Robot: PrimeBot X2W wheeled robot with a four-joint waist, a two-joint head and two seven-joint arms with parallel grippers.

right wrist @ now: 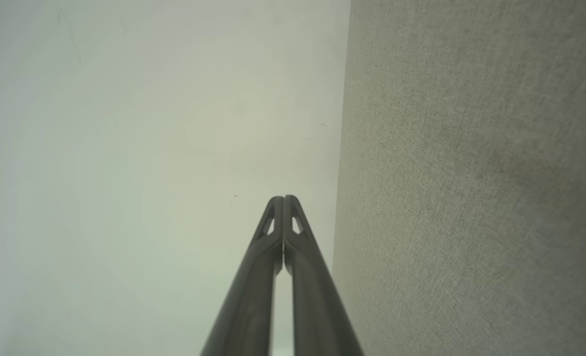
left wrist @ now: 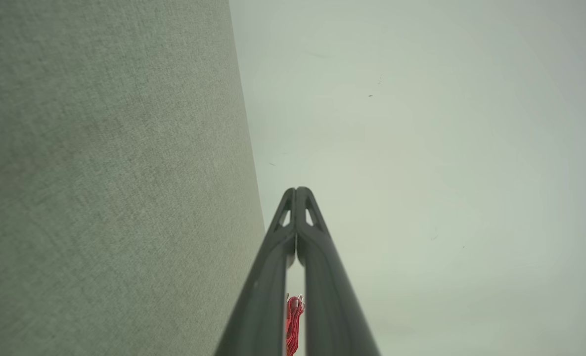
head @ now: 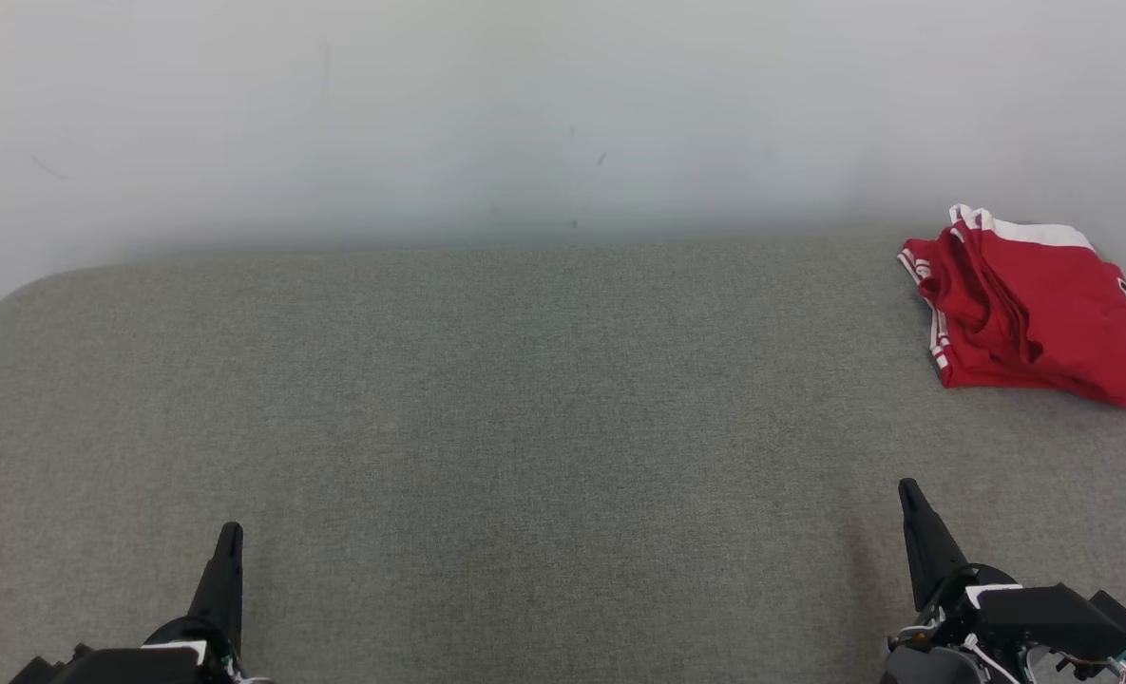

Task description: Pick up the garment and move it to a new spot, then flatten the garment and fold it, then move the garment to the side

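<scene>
The left gripper (head: 229,538), two long dark fingers, is pressed tip to tip with nothing between them, low at the left over the grey woven fabric surface (head: 524,408). The right gripper (head: 908,494) is closed and empty too, low at the right. Well beyond it, at the surface's far right edge near the pale wall (head: 524,114), lies the garment (head: 1038,309) – a bright red thin jersey with white panels and striped trim, folded into a compact bundle – apart from both grippers.
</scene>
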